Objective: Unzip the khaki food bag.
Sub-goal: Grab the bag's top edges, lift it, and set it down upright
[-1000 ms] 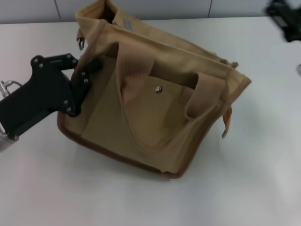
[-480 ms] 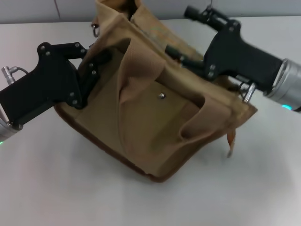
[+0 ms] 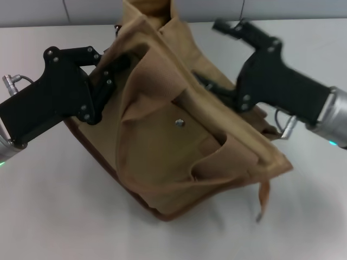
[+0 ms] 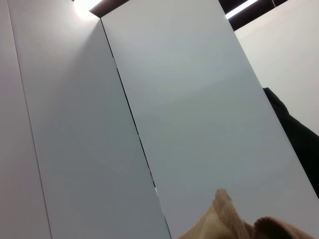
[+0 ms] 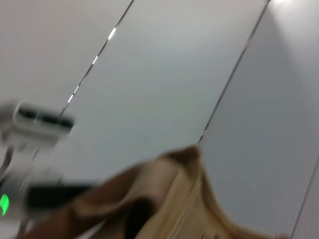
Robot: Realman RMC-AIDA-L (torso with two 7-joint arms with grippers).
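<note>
The khaki food bag [image 3: 162,162] sits tilted mid-table, its left end raised, with the snap [image 3: 179,123] on its front pocket and a wide handle [image 3: 146,81] draped over the front. A strap with a silver end [image 3: 258,216] hangs off its right corner. My left gripper [image 3: 111,73] is shut on the bag's left side. My right gripper [image 3: 214,57] is at the bag's top rim, fingers apart, one finger [image 3: 211,86] lying on the fabric. Tan fabric also shows in the left wrist view [image 4: 234,226] and the right wrist view [image 5: 164,199].
The bag rests on a white table [image 3: 49,216] with a grey panel wall [image 3: 43,11] behind it. The wrist views mostly show wall panels.
My right arm came in from the right and set its fingers at the bag's top rim. The bag has turned and tipped, its left end lifted by my left gripper and its right corner dropped.
</note>
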